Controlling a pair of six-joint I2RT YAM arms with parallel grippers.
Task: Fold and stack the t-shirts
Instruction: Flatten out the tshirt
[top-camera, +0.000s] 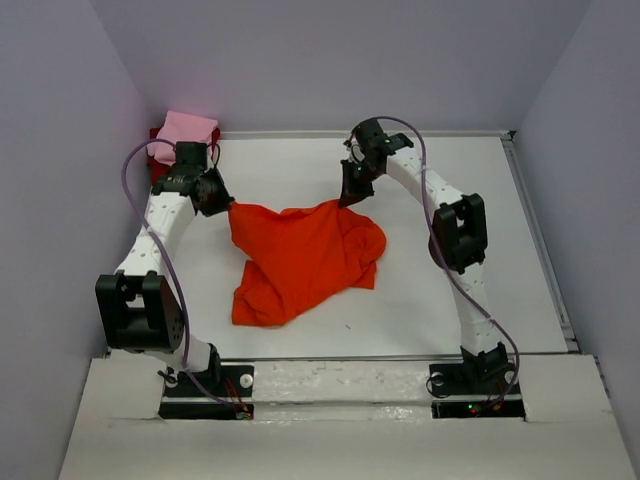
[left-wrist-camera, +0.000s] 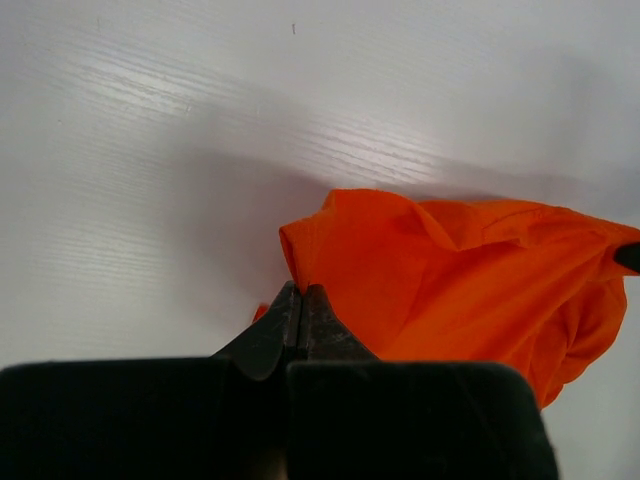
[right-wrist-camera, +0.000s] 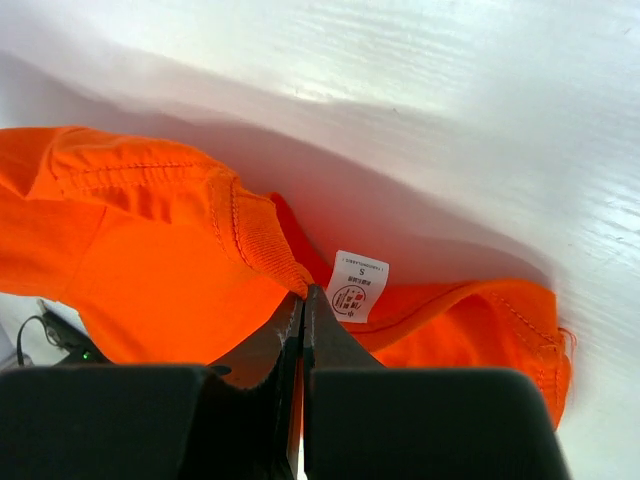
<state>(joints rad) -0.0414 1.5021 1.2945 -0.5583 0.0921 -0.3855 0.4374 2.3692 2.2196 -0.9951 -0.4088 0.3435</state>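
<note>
Far left corner of the table (top-camera: 400, 310): only a sliver of the dark red t-shirt (top-camera: 158, 148) shows, the rest lying under the pink t-shirt (top-camera: 188, 130) and behind the left arm (top-camera: 165, 215). On the left wrist view, the orange t-shirt (left-wrist-camera: 470, 280) runs off the right edge and drops behind the left gripper (left-wrist-camera: 302, 290) and its black body. On the right wrist view, the cloth is cut by the left edge, and the label (right-wrist-camera: 357, 285) print is too fine to read beyond an S.

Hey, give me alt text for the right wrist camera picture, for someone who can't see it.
The right claw is shut on the collar edge of a bright orange t-shirt, beside its white size tag. A white table fills the background.
</note>
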